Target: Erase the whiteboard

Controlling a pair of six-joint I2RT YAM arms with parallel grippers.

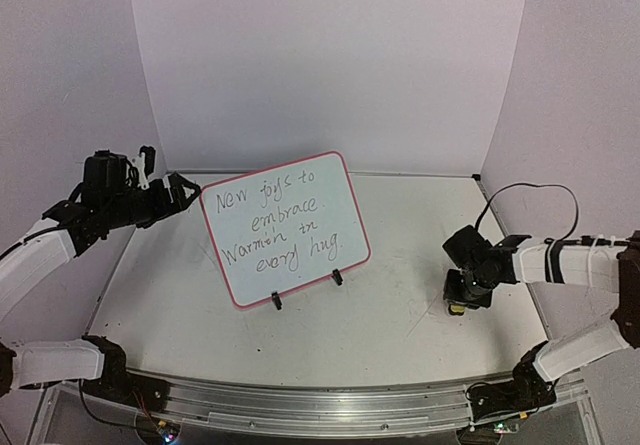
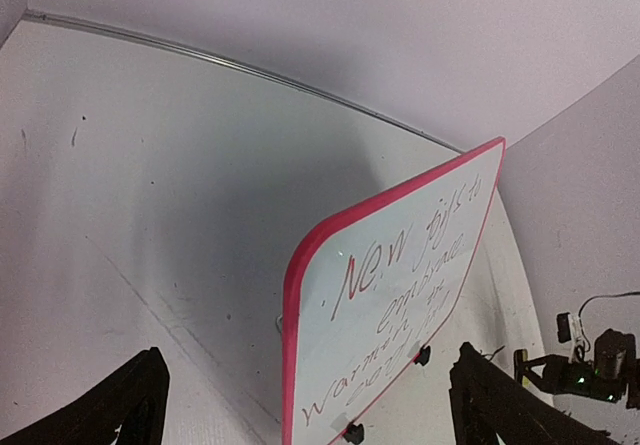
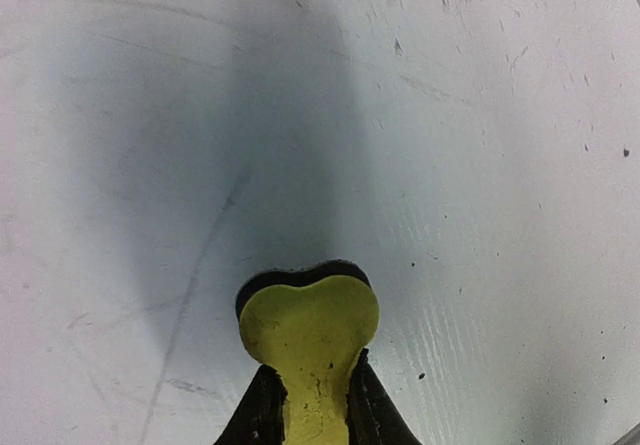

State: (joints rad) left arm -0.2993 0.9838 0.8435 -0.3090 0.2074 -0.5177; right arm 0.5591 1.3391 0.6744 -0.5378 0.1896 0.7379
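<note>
Probably a robotics lab booth: plain white walls (image 1: 330, 55), scuffed table (image 1: 400, 265).

Your left arm (image 1: 38, 255) and right arm (image 1: 572, 262) have smooth white rounded shells between black joint housings. The left gripper (image 1: 188, 193) and right gripper (image 1: 458, 305) are matte black, with dark tapered fingers (image 2: 130, 405). In the top view a thin black cable (image 1: 530, 186) loops at 3 o'clock, and small coloured lights (image 1: 165, 431) glow at 7 and 5 o'clock.

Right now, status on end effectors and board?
Left end effector open, near edge of board. Right end effector shut on eraser. Board upright, writing unerased. Nothing in the way.
</note>
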